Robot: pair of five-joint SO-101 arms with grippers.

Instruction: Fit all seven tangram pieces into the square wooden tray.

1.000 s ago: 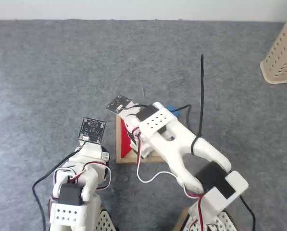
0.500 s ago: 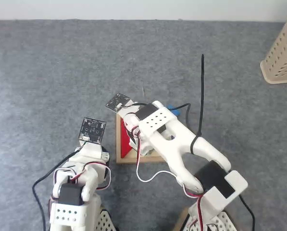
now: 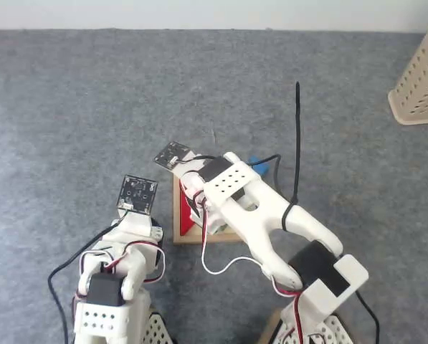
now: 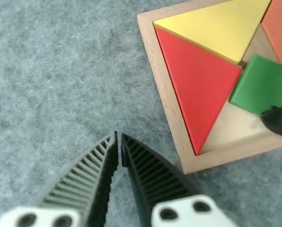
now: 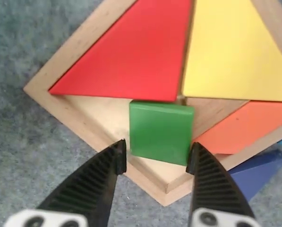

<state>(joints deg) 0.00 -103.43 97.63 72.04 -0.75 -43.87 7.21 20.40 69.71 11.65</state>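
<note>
The square wooden tray (image 5: pixel 84 118) lies on grey carpet and holds a red triangle (image 5: pixel 136 52), a yellow triangle (image 5: pixel 230 52) and an orange piece (image 5: pixel 244 127). My right gripper (image 5: pixel 157 147) is over the tray, shut on the green square (image 5: pixel 162 132), which hangs just above the bare wood beside the red triangle. A dark blue piece (image 5: pixel 259 172) rests on the carpet outside the tray rim. My left gripper (image 4: pixel 118 139) is shut with nothing in it, over carpet close to the tray's corner (image 4: pixel 166 99). In the high view the right arm (image 3: pixel 235 193) covers most of the tray (image 3: pixel 178 215).
A beige perforated basket (image 3: pixel 421 79) stands at the far right edge. A black cable (image 3: pixel 297 136) rises from the right arm. The left arm (image 3: pixel 127 244) sits to the left of the tray, with open carpet beyond it.
The right arm's wrist has shifted slightly to the left over the tray with the green square. The left arm has stayed still.
</note>
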